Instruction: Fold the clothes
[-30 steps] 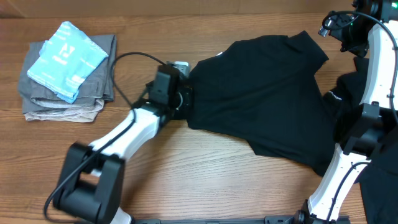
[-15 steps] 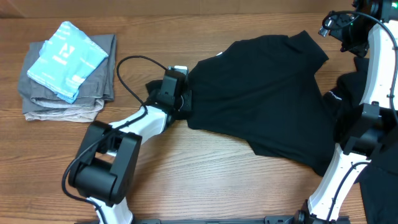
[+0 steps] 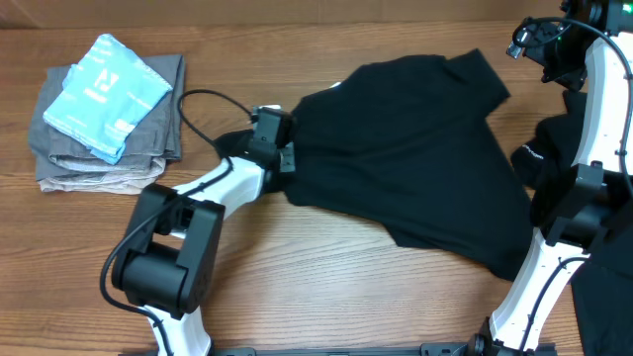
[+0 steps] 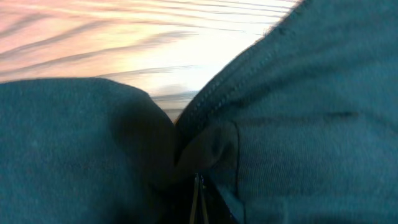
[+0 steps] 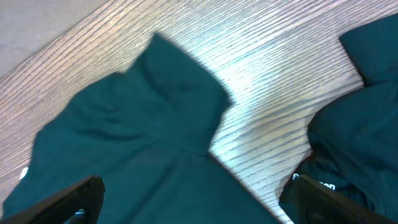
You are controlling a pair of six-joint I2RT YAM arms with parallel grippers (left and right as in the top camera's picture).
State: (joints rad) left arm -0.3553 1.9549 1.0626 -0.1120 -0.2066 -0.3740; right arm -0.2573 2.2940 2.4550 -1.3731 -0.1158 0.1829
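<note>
A black T-shirt (image 3: 415, 158) lies spread across the middle of the wooden table. My left gripper (image 3: 280, 158) is shut on the shirt's left edge; in the left wrist view the bunched dark fabric (image 4: 205, 149) fills the frame around the closed jaws (image 4: 198, 202). My right gripper (image 3: 554, 49) is open and raised at the far right, above the shirt's upper right sleeve (image 5: 180, 81); its two fingers (image 5: 193, 199) frame the cloth from above without touching it.
A folded stack, grey cloth with a light blue garment on top (image 3: 104, 104), sits at the far left. More black clothing (image 3: 569, 158) is piled at the right edge, also in the right wrist view (image 5: 367, 124). A black cable (image 3: 198, 109) loops near the left arm.
My left gripper has pulled the shirt's left edge down and to the left, and the whole shirt has shifted slightly leftward. The right arm has not moved.
</note>
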